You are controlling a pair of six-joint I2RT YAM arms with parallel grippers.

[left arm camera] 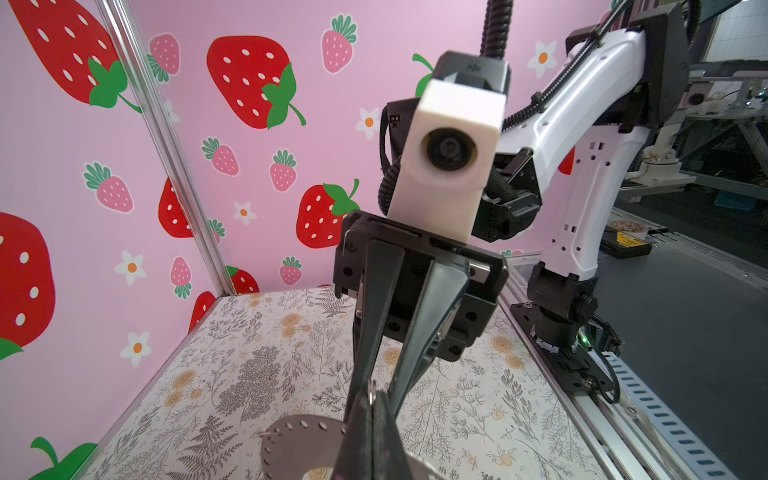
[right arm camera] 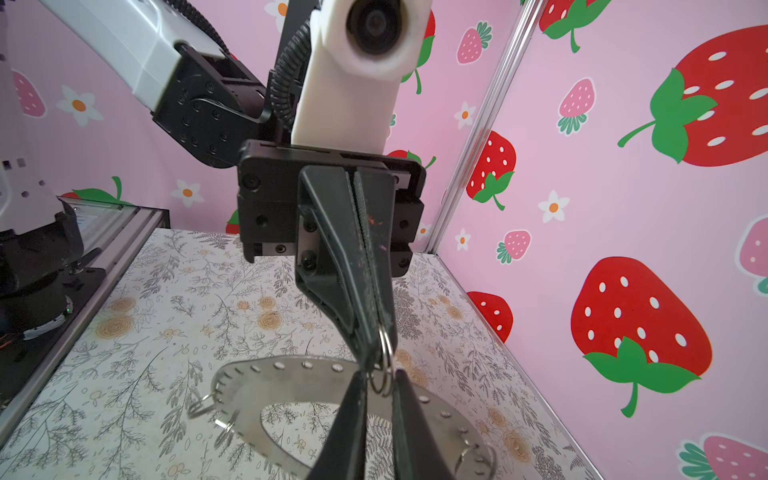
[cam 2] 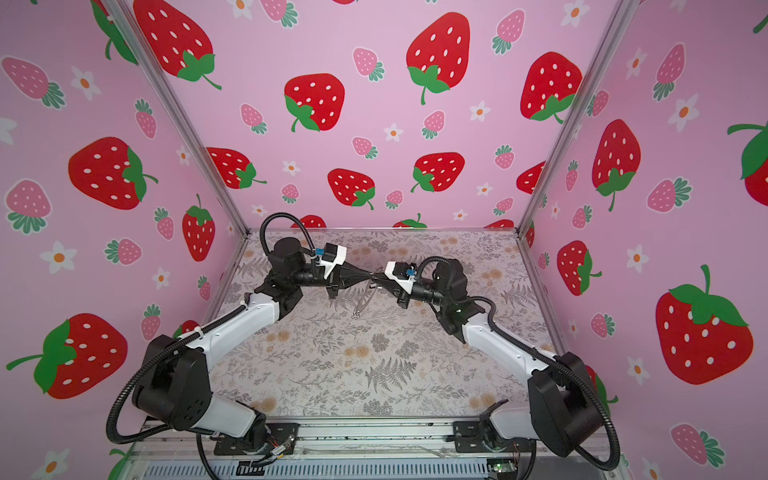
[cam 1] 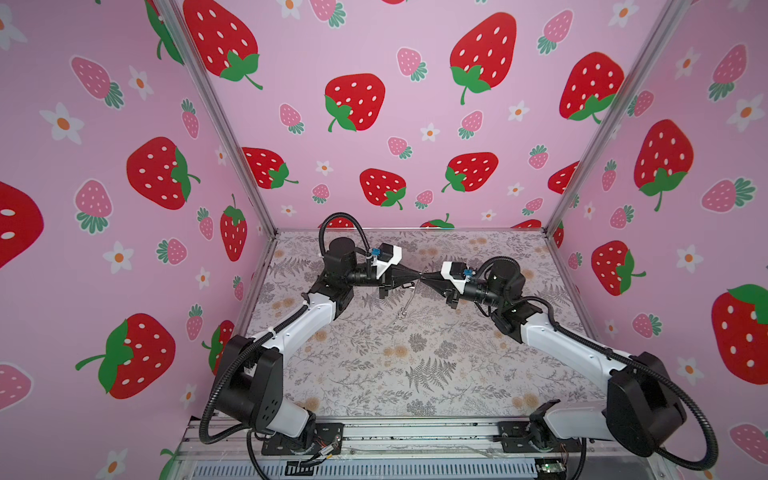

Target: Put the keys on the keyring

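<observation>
The keyring, a flat silvery ring with small holes along its rim, hangs tilted above the table, in both top views under the gripper tips. My left gripper is shut on its rim beside a small wire loop. My right gripper meets it tip to tip. Its fingers stand a narrow gap apart with that loop between them, not yet closed on it. More wire loops hang from the rim. The keys show in no view.
The floral table mat lies below both arms. Pink strawberry walls with metal corner posts close in the left, back and right. A metal rail carrying both arm bases runs along the front edge.
</observation>
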